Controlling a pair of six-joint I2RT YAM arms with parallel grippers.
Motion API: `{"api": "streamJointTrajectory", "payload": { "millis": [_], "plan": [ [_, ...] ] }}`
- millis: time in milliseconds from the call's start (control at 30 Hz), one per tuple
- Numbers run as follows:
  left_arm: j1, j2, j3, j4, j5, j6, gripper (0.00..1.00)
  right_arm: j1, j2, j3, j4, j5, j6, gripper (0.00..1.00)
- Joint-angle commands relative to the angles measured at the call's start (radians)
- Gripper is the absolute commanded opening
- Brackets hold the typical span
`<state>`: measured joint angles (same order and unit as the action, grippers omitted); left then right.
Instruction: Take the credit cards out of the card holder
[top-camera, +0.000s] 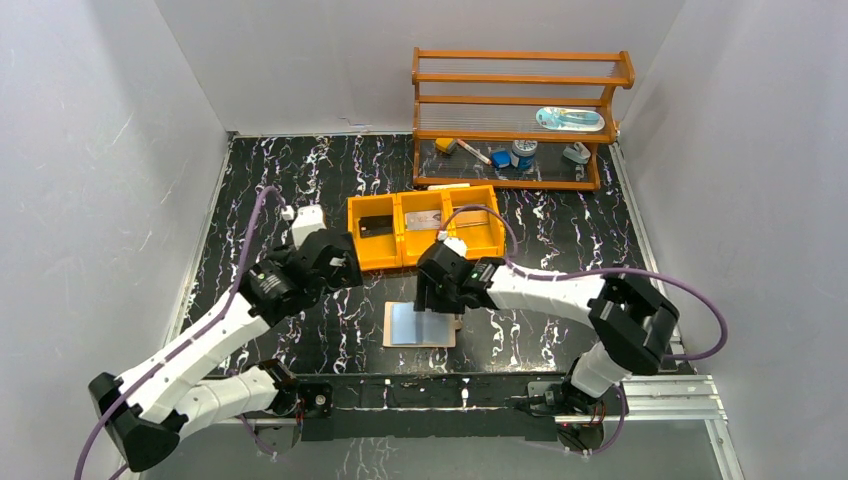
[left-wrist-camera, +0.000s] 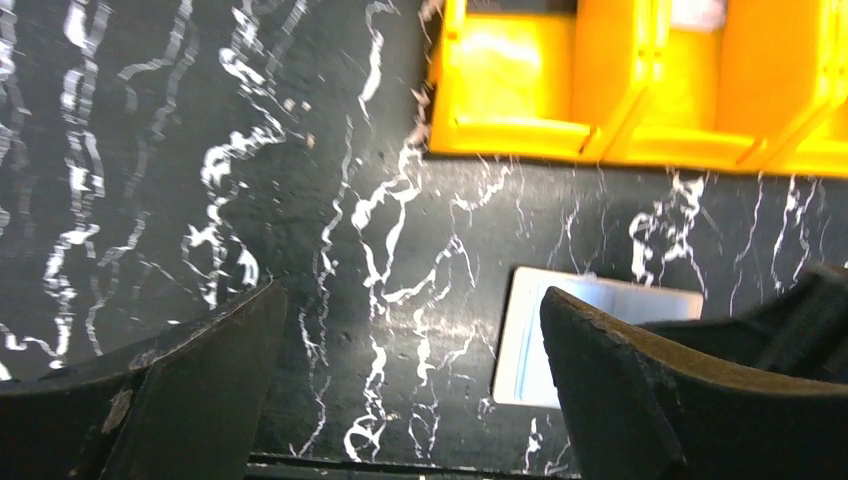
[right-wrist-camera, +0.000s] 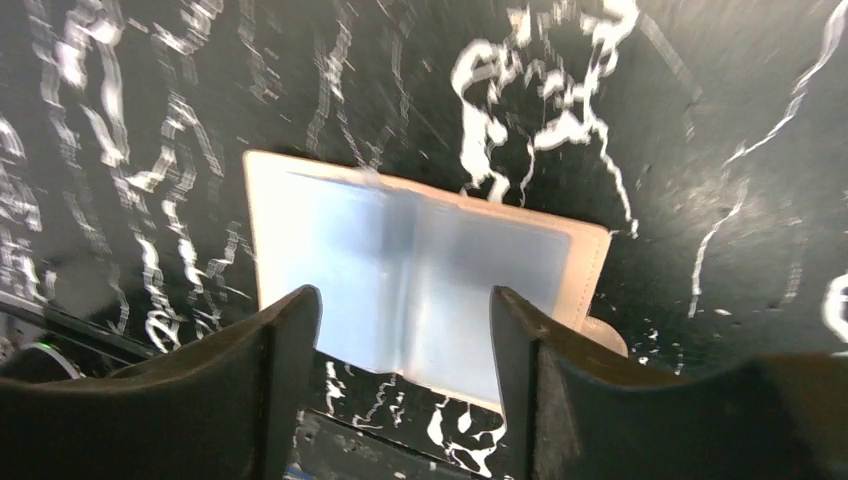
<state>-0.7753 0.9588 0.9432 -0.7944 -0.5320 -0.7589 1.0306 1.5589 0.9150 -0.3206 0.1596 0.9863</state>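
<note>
Things in view, counted: one card holder, one orange tray with three compartments, one wooden shelf rack at the back carrying several small items, and two arms, each with one tool. One greyish card lies in the tray's middle compartment and one dark flat piece in its left compartment; what that piece is cannot be told.

The counter is black with white marble-like veins, closed in by plain white walls on three sides, with a metal rail along its near edge.

The card holder lies opened flat on the counter, just in front of the tray and between the two arms. Its two inner panels are silvery blue, framed by a tan edge, with a small tab at one side. The view is too blurred to tell whether any card sits in its pockets.

The right tool hangs directly over the holder with its fingers spread apart and nothing between them. The left tool is held over bare counter to the holder's left, gaping wide and empty.
</note>
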Motion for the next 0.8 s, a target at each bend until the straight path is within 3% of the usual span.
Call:
{"api": "streamJointTrajectory", "payload": {
  "millis": [0, 100, 267, 500, 600, 767],
  "plan": [
    [-0.002, -0.061, 0.076, -0.092, -0.228, 0.019, 0.98, 0.017, -0.194, 0.133, -0.076, 0.242, -0.184, 0.77],
    [0.011, -0.046, 0.125, -0.093, -0.249, 0.095, 0.98, -0.015, -0.282, 0.152, -0.045, 0.343, -0.285, 0.9],
    [0.099, -0.009, 0.189, -0.038, -0.202, 0.21, 0.98, -0.086, -0.333, 0.205, -0.046, 0.453, -0.481, 0.97],
    [0.419, 0.075, 0.287, 0.017, 0.047, 0.338, 0.98, -0.17, -0.333, 0.275, -0.071, 0.488, -0.62, 0.98],
    [0.458, 0.108, 0.355, -0.004, 0.092, 0.35, 0.98, -0.243, -0.34, 0.303, -0.097, 0.455, -0.633, 0.98],
    [0.459, 0.119, 0.426, -0.014, 0.172, 0.344, 0.98, -0.481, -0.373, 0.321, -0.103, 0.189, -0.617, 0.98]
  ]
}}
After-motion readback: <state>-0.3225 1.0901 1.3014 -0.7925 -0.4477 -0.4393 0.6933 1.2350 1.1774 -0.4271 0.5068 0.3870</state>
